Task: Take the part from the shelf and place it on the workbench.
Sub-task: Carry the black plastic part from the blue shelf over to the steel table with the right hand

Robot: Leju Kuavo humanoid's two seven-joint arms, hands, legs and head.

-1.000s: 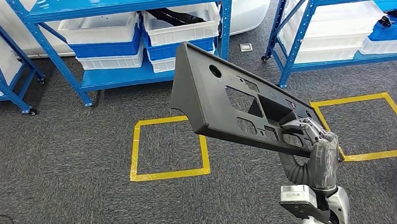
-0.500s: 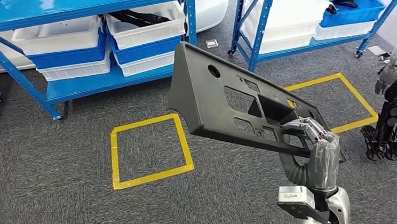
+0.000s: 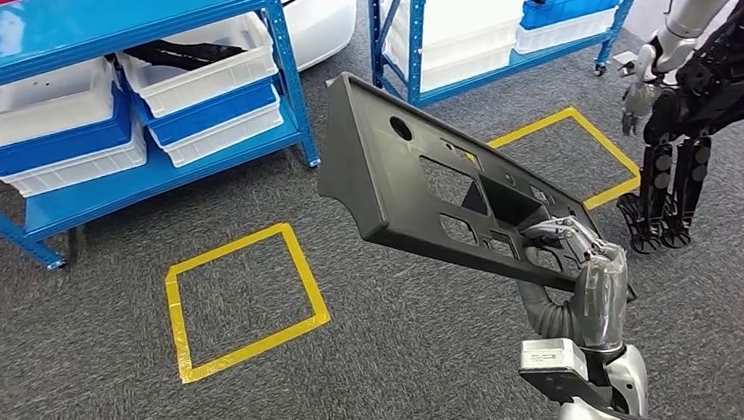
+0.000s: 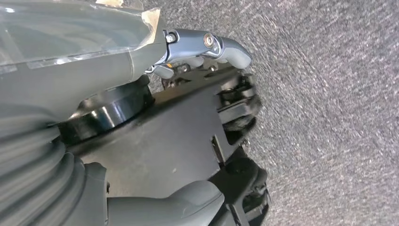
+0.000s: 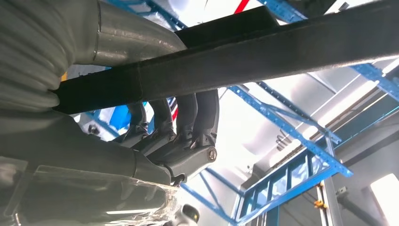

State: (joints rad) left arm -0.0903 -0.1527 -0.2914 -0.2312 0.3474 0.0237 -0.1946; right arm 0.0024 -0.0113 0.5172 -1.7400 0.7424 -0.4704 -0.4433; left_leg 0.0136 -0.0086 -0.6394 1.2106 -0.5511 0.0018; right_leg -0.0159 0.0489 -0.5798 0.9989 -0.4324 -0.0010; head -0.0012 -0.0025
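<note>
Left to right: blue shelf [image 3: 132, 18] with white bins [image 3: 198, 58] sits behind; the part [image 3: 417, 191] is off it and up in the air over the carpet. My right hand [image 3: 577, 254] grips its lower edge. Left hand [image 4: 202, 47]: can't tell its state. Pickup done; no workbench in sight, so placing is left.

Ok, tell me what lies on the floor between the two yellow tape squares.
Head view: bare grey carpet; the dark panel, held up by the right hand, hides part of that stretch.
</note>
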